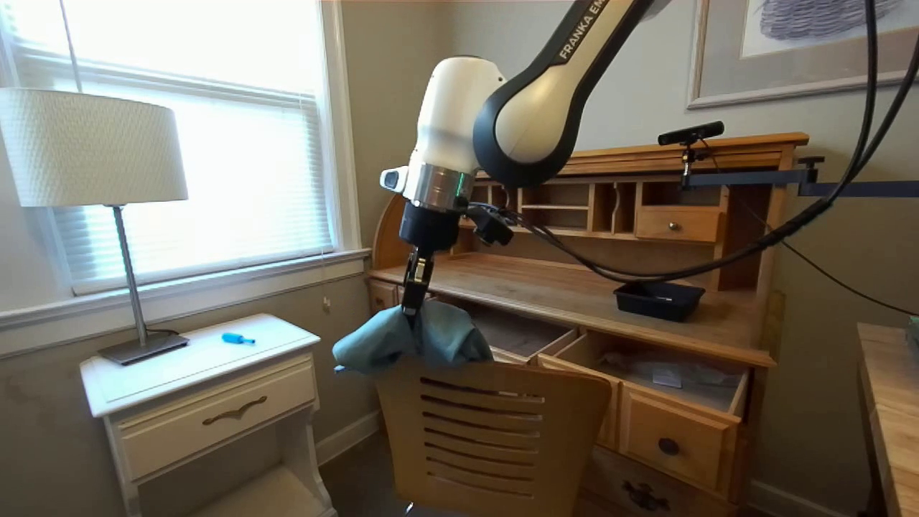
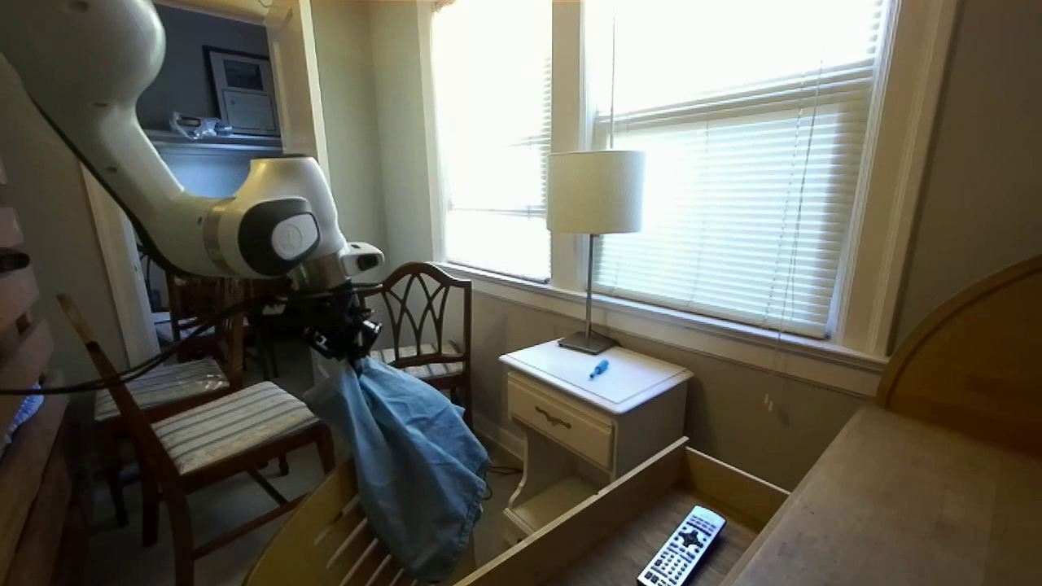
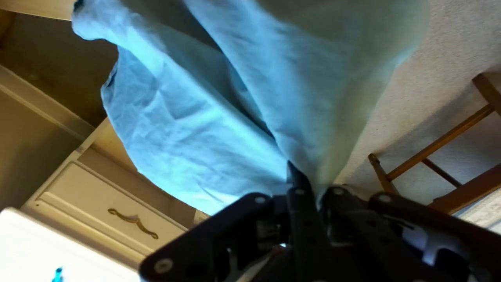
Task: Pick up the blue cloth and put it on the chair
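Note:
The blue cloth hangs bunched from my gripper in both exterior views [image 1: 456,334] [image 2: 415,468] and fills the upper middle of the wrist view [image 3: 195,117]. My gripper [image 1: 414,305] is shut on it, pointing down; it also shows in the other views [image 2: 352,354] [image 3: 309,184]. A light wood chair [image 1: 571,431] with a slatted back stands below. The cloth is at the top edge of the chair back, and its lower part is hidden behind the back there. In an exterior view the cloth hangs over the slats [image 2: 297,529]. I cannot tell whether it touches the chair; the seat is hidden.
A white nightstand [image 1: 280,345] holds a lamp [image 1: 93,147] and a small blue object [image 1: 238,338]. A wooden desk [image 1: 531,287] with open drawers [image 1: 664,366] stands behind the chair. A remote [image 2: 682,545] lies in a drawer. Dark wood chairs [image 2: 232,423] stand farther off.

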Action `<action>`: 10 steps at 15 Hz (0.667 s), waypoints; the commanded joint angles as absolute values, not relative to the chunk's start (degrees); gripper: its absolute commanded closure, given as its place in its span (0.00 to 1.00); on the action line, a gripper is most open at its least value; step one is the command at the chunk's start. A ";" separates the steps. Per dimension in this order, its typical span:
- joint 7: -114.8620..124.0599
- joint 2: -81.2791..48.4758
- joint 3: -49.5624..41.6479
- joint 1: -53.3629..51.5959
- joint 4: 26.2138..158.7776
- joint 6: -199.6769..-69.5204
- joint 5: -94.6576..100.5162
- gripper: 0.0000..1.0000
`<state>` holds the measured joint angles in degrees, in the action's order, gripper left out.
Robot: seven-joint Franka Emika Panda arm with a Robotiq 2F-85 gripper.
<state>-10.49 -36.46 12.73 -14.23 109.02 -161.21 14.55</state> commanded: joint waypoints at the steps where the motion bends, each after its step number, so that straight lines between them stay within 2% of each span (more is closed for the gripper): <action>1: -17.29 -43.89 17.20 -11.64 102.35 -160.15 11.59 0.99; 10: -34.62 -60.45 25.97 -7.45 86.19 -146.47 9.79 0.99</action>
<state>-28.97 -54.99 23.44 -7.97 93.07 -151.91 12.16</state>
